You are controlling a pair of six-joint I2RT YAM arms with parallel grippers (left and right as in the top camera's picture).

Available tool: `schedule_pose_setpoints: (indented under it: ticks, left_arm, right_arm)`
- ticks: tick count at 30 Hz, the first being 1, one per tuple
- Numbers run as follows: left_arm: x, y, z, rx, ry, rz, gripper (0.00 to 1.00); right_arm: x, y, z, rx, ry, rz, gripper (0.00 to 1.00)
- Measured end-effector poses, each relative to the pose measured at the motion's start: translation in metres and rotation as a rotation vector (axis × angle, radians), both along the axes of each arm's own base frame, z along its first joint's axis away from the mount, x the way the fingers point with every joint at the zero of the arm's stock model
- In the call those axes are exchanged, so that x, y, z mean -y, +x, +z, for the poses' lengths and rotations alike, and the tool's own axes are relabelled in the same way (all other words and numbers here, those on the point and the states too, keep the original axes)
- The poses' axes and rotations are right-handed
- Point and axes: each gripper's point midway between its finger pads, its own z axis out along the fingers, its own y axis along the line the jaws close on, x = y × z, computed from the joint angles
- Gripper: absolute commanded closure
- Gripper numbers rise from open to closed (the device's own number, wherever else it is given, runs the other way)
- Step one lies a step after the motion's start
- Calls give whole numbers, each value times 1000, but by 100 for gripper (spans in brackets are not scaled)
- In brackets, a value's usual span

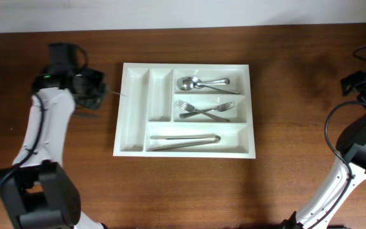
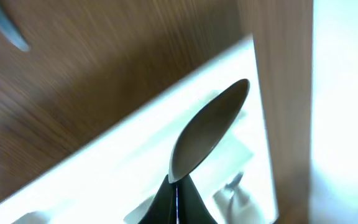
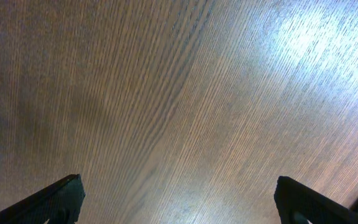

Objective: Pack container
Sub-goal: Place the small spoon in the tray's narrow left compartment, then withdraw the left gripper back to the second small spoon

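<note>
The white cutlery tray (image 1: 134, 121) lies in the middle of the table. Its right side holds two spoons (image 1: 199, 83), two crossed forks (image 1: 203, 110) and long cutlery (image 1: 184, 141) in the front compartment. The two narrow left compartments look bare. My left gripper (image 1: 97, 89) is at the tray's left edge, shut on a thin metal utensil (image 1: 115, 93). In the left wrist view the shut fingers (image 2: 178, 183) hold the utensil (image 2: 207, 130) over the tray (image 2: 104, 168). My right gripper (image 3: 179, 199) is open and empty over bare wood.
The right arm (image 1: 361, 137) stands at the table's right edge. The left arm (image 1: 43, 127) runs along the left side. A white wall strip (image 1: 170, 9) borders the far edge. A blurred grey object (image 2: 5, 25) shows in the left wrist view's top left corner.
</note>
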Motion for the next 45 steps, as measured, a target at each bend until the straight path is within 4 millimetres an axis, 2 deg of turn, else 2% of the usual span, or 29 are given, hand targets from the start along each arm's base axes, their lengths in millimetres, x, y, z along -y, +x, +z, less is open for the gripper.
schedule_pose_setpoints:
  ticks: [4, 6, 8, 10, 16, 21, 24, 27, 28, 29, 30, 31, 32, 34, 38, 39, 44, 45]
  left_arm:
    - [52, -4, -1, 29, 82, -222, 97]
    - [72, -7, -2, 54, 172, -358, 97]
    - [79, -9, -4, 74, 259, -473, 97]
    - [77, -12, -6, 83, 365, -592, 97]
    - [50, -17, -12, 48, 618, -822, 94]
    - [43, -23, -17, 19, 687, -948, 93]
    - [46, -28, -34, -30, 681, -1012, 93]
    - [52, -33, -56, -87, 664, -1064, 77]
    - [52, -34, -59, -93, 662, -1069, 62]
    - [53, -34, -61, -96, 661, -1075, 40]
    - [54, -33, -61, -94, 664, -1082, 22]
    - [54, -32, -61, -88, 667, -1080, 14]
    - [53, -30, -60, -85, 672, -1077, 13]
    - [51, -26, -56, -83, 686, -1046, 1]
    - [36, -3, -31, -49, 686, -838, 1]
    - [7, 12, -13, -41, 637, -582, 1]
    - [-72, -17, -20, -218, 413, 54, 1]
    - [-79, -18, -20, -223, 399, 99, 1]
  right_arm:
    - [0, 0, 0, 0, 0, 0, 1]
    - [0, 0, 0, 0, 0, 0, 1]
    - [0, 0, 0, 0, 0, 0, 1]
    - [0, 0, 0, 0, 0, 0, 1]
    - [0, 0, 0, 0, 0, 0, 1]
    - [0, 0, 0, 0, 0, 0, 1]
    - [0, 0, 0, 0, 0, 0, 1]
    - [0, 0, 0, 1, 0, 0, 1]
    - [0, 0, 0, 0, 0, 0, 1]
    - [0, 0, 0, 1, 0, 0, 1]
    - [0, 0, 0, 1, 0, 0, 1]
    - [0, 0, 0, 1, 0, 0, 1]
    - [0, 0, 0, 0, 0, 0, 1]
    - [0, 0, 0, 1, 0, 0, 1]
    - [0, 0, 0, 0, 0, 0, 1]
    - [0, 0, 0, 1, -1, 0, 1]
    - [0, 0, 0, 1, 0, -1, 1]
    - [0, 0, 0, 1, 0, 0, 1]
